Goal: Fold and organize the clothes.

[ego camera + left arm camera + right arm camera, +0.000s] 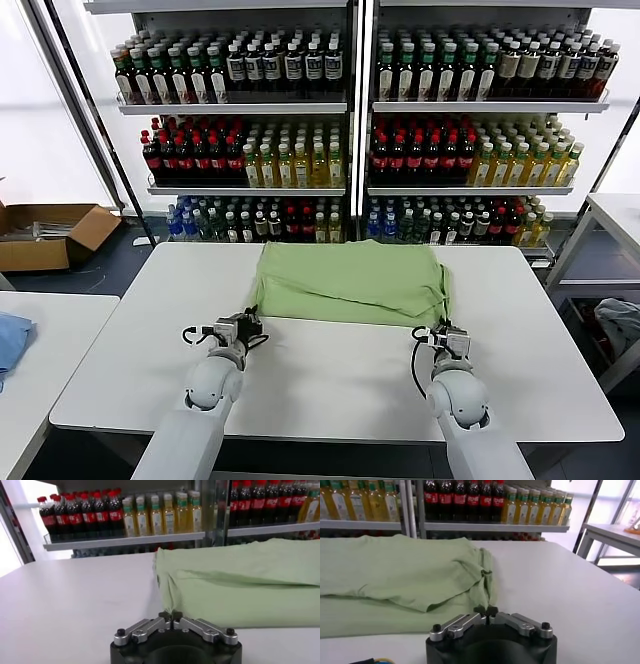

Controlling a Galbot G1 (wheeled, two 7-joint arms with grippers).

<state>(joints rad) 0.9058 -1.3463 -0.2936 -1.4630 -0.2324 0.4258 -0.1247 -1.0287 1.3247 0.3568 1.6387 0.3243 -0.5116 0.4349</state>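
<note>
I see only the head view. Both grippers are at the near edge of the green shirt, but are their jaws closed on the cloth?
Observer: In the left wrist view, the left gripper has its jaws shut, tips together at the near left corner of the green shirt.
Operator: And the right one?
Observer: The right wrist view shows the right gripper shut too, at the near right corner.
Operator: Is the shirt flat there?
Observer: No. A folded upper layer lies over the lower one by that corner.
</note>
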